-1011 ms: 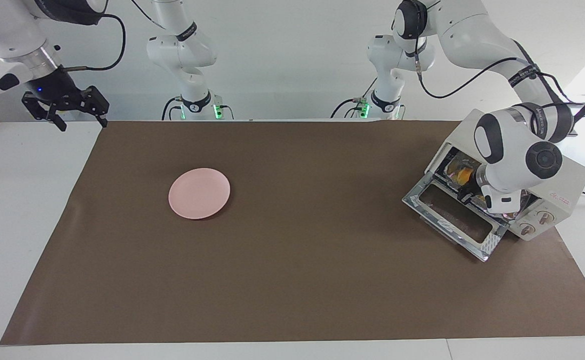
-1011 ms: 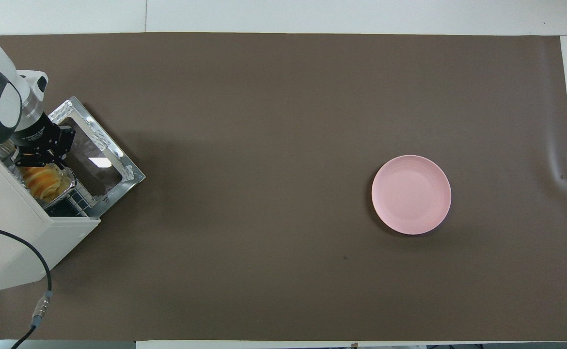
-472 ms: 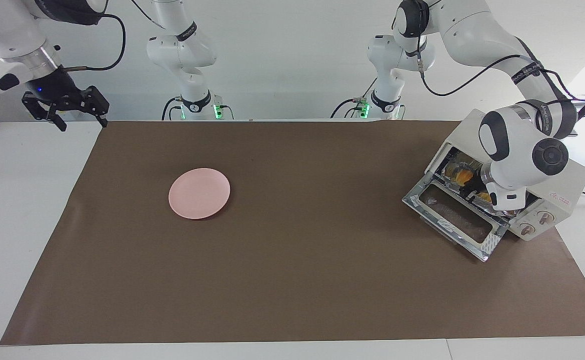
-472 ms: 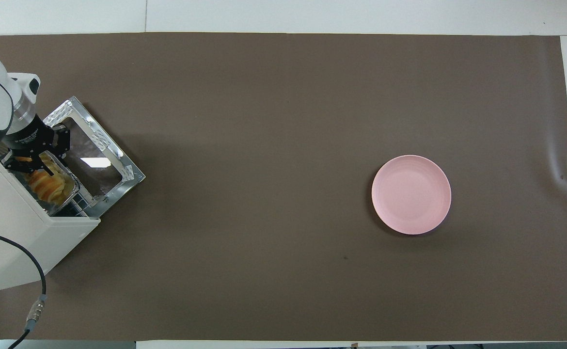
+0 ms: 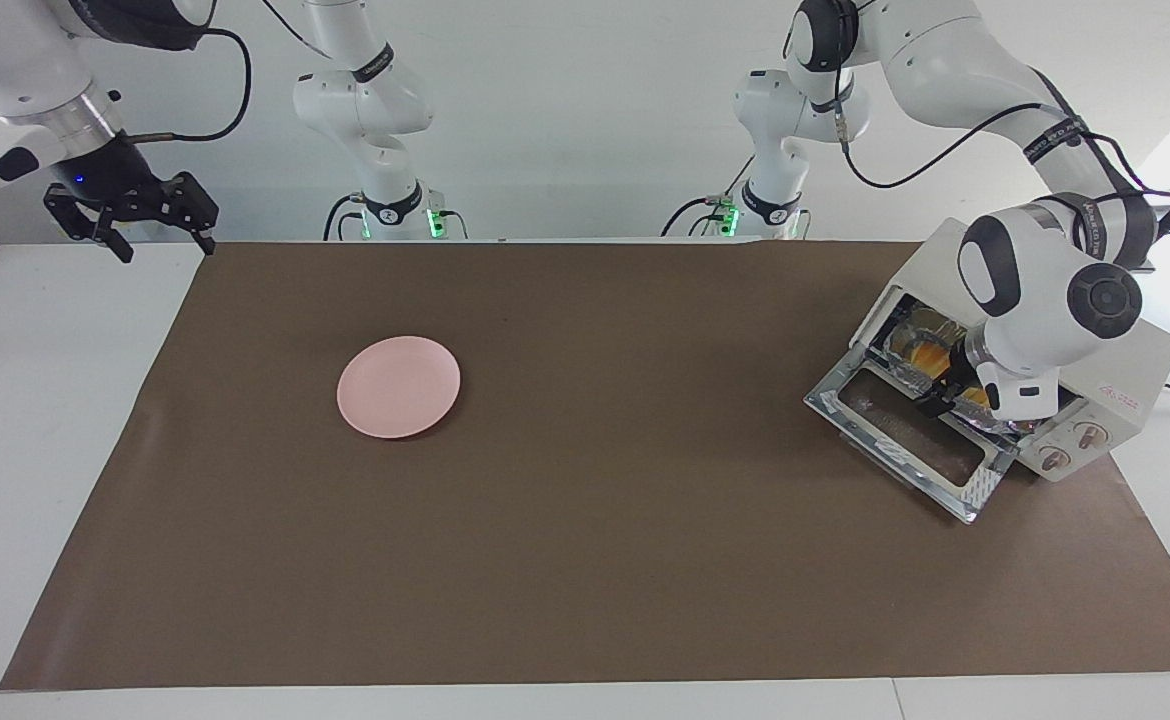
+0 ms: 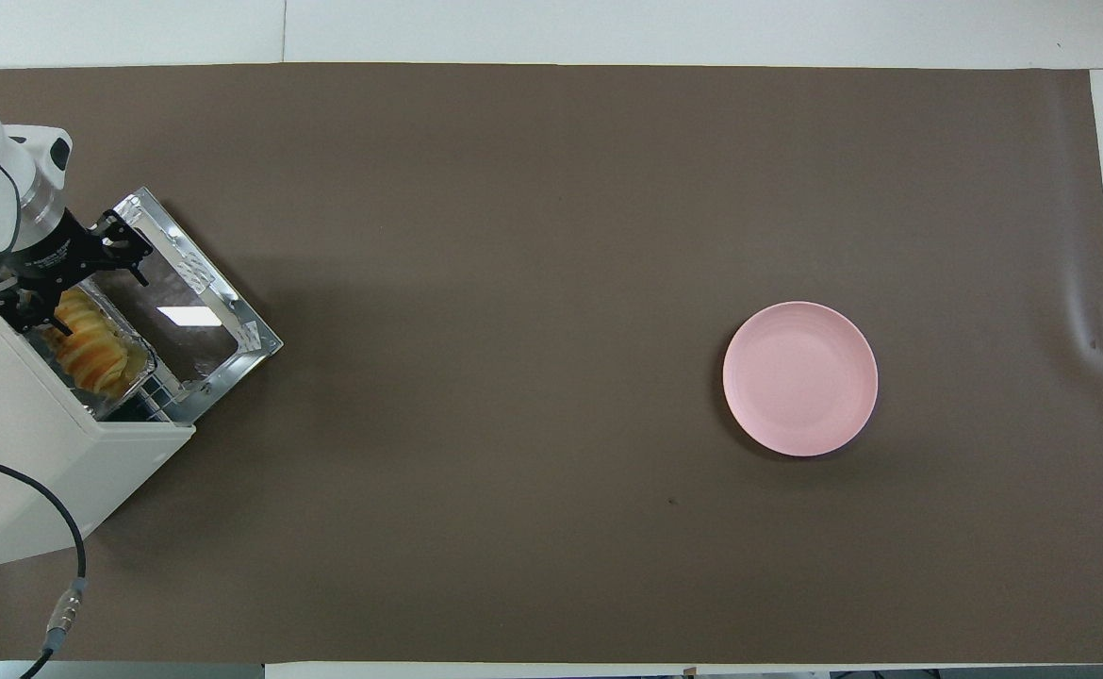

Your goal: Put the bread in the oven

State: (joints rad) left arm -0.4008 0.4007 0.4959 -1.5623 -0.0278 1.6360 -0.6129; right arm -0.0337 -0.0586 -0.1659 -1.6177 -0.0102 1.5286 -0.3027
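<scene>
Your left gripper sits at the mouth of the oven, over the hinge edge of the lowered glass door. In the overhead view you can see its 2 fingers spread wide, 1 over the door frame and 1 over the near end of the bread; nothing is held between them. In the facing view the same gripper is largely covered by the arm's white wrist, so read its opening from above.

The bread lies inside the oven, in a crinkled foil tray that rests on the dark wire rack. You see it as a single ridged, golden-orange roll just within the opening. In the facing view a part of it shows between the oven's frame and the wrist.

The oven stands at the left arm's end of the table, on the brown mat, its door dropped flat toward the table's middle. Its 2 knobs face away from the robots.

Your right gripper waits in the air above the mat's corner at the right arm's end, fingers apart and holding nothing.

A round pink plate lies bare on the mat, well apart from the oven, toward the right arm's end.
</scene>
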